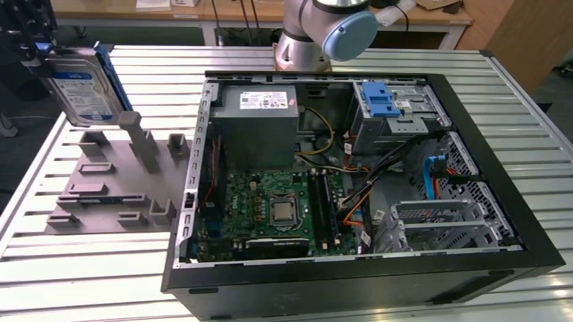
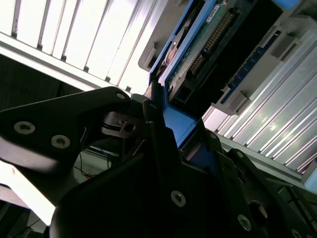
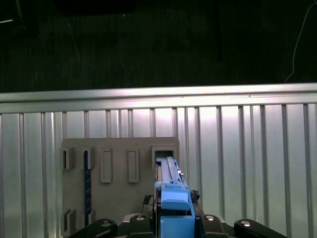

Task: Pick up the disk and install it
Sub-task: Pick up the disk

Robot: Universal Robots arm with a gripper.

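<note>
Gripper (image 3: 174,221) is seen clamped on the blue carrier (image 2: 178,124) of the disk (image 1: 79,87), which is held upright over the grey fixture (image 1: 98,201) at the exterior view's left, outside the case (image 1: 358,288); a stiff, weighty, shock-sensitive thing is judged, best gripped by the carrier edges.

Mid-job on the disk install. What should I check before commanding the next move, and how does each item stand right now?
1. Grip on the disk: ok; the gripper is shut on its blue carrier in both wrist views.
2. Clearance from the grey fixture: ok; the disk hangs upright above it.
3. Open computer case: ok; side panel off.
4. Free drive bay: ok; the cage at the front right is empty.
5. Loose cables: not ok; they run close beside the bay.
</note>
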